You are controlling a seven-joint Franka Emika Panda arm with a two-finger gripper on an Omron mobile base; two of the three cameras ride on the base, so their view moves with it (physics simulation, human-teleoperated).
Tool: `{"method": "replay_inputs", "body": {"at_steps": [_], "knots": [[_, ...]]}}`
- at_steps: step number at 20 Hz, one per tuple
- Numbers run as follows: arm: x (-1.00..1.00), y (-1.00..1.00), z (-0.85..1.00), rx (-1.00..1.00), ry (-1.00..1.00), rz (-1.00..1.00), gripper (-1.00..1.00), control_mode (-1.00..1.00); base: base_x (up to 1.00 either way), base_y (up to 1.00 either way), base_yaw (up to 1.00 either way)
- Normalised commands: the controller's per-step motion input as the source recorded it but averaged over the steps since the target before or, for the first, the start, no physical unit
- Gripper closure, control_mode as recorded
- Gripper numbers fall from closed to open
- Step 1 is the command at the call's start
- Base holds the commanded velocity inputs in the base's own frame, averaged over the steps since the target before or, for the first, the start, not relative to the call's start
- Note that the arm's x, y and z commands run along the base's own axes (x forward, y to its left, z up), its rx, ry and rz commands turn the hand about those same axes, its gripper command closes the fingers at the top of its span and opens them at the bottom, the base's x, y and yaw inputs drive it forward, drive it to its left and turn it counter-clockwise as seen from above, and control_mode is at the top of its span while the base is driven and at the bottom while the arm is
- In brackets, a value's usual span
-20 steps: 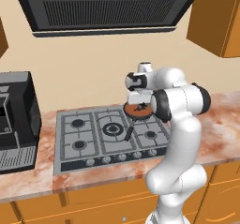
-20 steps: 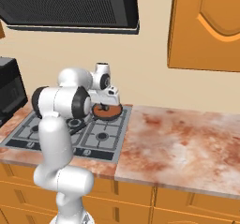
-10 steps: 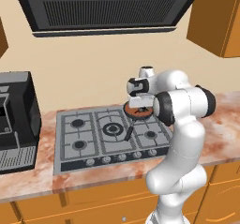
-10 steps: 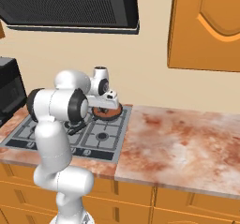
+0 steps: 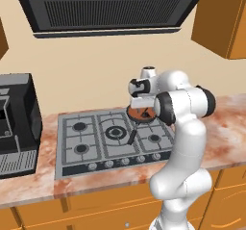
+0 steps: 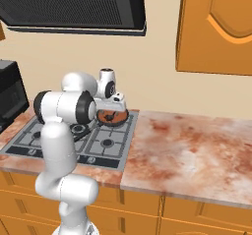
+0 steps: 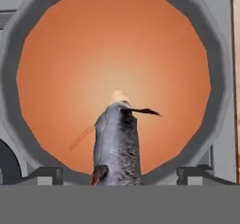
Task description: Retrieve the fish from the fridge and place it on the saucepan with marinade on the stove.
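we see the stove [image 5: 110, 137] under our gripper [image 7: 119, 174], the saucepan with marinade [image 7: 117, 45] right below it, jaws spread apart gripping nothing, the fish [image 7: 117, 143] between the fingertips [image 7: 47, 174] over the orange marinade.

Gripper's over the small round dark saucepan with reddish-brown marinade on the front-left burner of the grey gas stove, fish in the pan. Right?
Wrong burner. The small round dark saucepan with reddish-brown marinade sits on the back-right burner of the grey gas stove, as the left base view shows. The gripper is over it, and the dark grey fish is in the pan.
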Motion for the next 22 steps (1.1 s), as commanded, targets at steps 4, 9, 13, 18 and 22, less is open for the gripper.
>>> {"method": "replay_inputs", "body": {"at_steps": [4,9,13,18,22], "knots": [[-0.29,0.0,0.36,0.0,-0.07,0.0,-1.0,-1.0,0.0,0.0,0.0],[-0.98,0.0,0.26,0.0,-0.25,0.0,-1.0,-1.0,0.0,0.0,0.0],[-1.0,0.0,0.21,0.0,-0.31,0.0,-1.0,-1.0,0.0,0.0,0.0],[-1.0,0.0,0.58,0.0,-0.24,0.0,-1.0,-1.0,0.0,0.0,0.0],[-1.0,0.0,0.77,0.0,-0.01,0.0,-1.0,-1.0,0.0,0.0,0.0]]}}
